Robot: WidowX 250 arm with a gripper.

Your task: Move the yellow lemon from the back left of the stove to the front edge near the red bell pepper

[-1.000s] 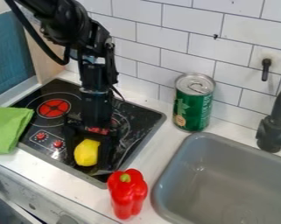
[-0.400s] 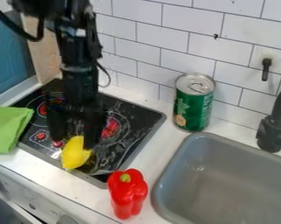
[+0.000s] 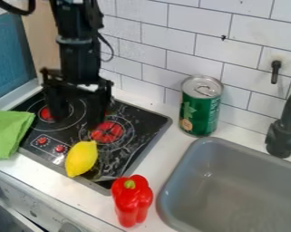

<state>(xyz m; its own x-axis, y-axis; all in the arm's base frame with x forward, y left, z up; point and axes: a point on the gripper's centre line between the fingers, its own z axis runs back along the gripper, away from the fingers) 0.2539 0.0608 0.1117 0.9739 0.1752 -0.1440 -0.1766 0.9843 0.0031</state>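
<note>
**Lemon's on the cooktop, pincer's wide and empty**

So your lemon [image 3: 81, 158] is lying on the black cooktop [image 3: 138, 140], close to the front edge and just right of the two little red knobs [image 3: 51, 144]. It's lying at a slant, one pointy end toward the right-hand burner [image 3: 107, 132], the other down toward the front rim.

Your gripper [image 3: 79, 113] hangs over the back-left part of the cooktop, pointing down. You've got its two fingers spread wide with a good gap between them and nothing held. It's apart from the lemon, up and behind it from where the camera sits, and it partly covers the left burner [image 3: 47, 113].

Going outward, you've got a red bell pepper [image 3: 132, 204] on the white counter [image 3: 161, 158], just off the cooktop's front right corner. Green cloth [image 3: 8, 133] over at the left edge. Green can [image 3: 200, 108] stands upright between the cooktop and the grey sink [image 3: 244, 186], near the white tiled wall [image 3: 166, 34]. Black faucet [image 3: 282, 136] is behind the sink, far right, and there's a small black handle [image 3: 275, 72] on the tiles above it.
</note>
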